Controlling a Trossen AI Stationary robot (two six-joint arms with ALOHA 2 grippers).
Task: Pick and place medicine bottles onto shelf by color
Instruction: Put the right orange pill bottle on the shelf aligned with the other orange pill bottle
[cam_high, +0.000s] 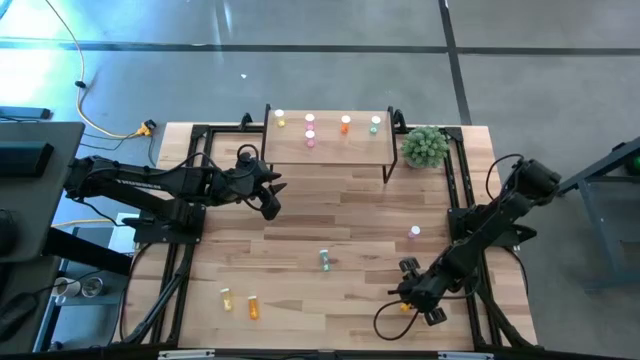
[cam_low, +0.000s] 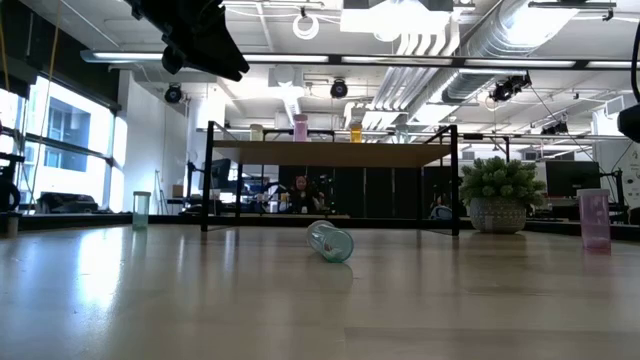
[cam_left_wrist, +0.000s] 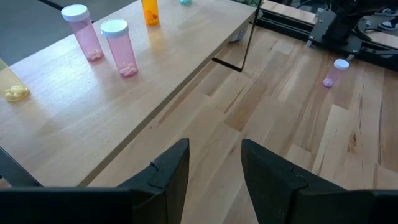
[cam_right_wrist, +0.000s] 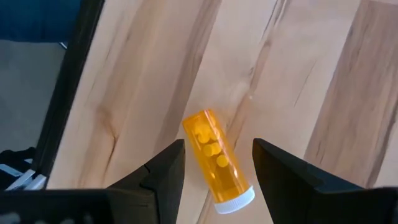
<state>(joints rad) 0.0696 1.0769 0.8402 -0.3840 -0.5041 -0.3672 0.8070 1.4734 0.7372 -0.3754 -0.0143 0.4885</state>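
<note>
The right gripper (cam_right_wrist: 216, 163) hangs with jaws apart above an orange white-capped pill bottle (cam_right_wrist: 217, 162) lying near the light wooden table's (cam_high: 330, 215) front right corner, not gripping it. The left gripper (cam_left_wrist: 215, 168), empty with a narrow gap, hovers by the low light-wood shelf's (cam_high: 330, 150) front left edge; 5 bottles stand there
</note>
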